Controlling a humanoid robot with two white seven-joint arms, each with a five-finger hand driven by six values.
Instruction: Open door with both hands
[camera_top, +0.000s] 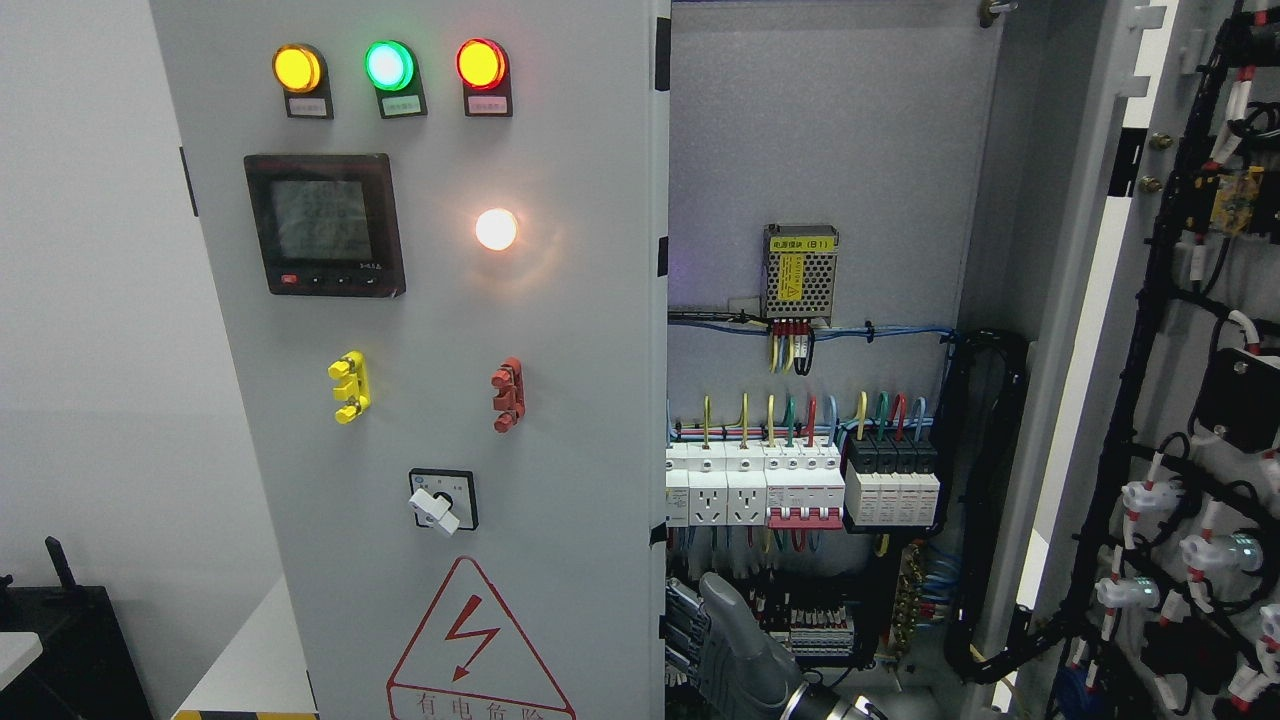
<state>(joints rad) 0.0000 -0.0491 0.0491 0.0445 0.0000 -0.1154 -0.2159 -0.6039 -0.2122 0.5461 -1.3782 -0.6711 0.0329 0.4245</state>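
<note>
right door open, one robot hand at the left door's edge

the cabinet's left door (420, 400) stands shut or nearly shut, filling much of the left half of the view, with three lamps (388, 66) in amber, green and red, a meter (325, 224), a white glowing light (496, 229), a rotary switch (441, 500) and a warning triangle (468, 650) cut off by the bottom edge. the right door (1190, 400) is swung wide open at the far right; its inner face carries black cable bundles and is cut off by the frame. between them the interior shows a power supply (800, 272), breakers (800, 485) and coloured wires; the lower terminals are dark and hard to make out.

a grey robot hand (735, 640) shows at the bottom, its arm coming in from the lower right, just beside the left door's free edge. its fingers (685, 620) reach toward that edge, partly hidden by it, so i cannot tell whether they grip it or lie apart. the wrist is cut off below. the other arm is out of view.
</note>
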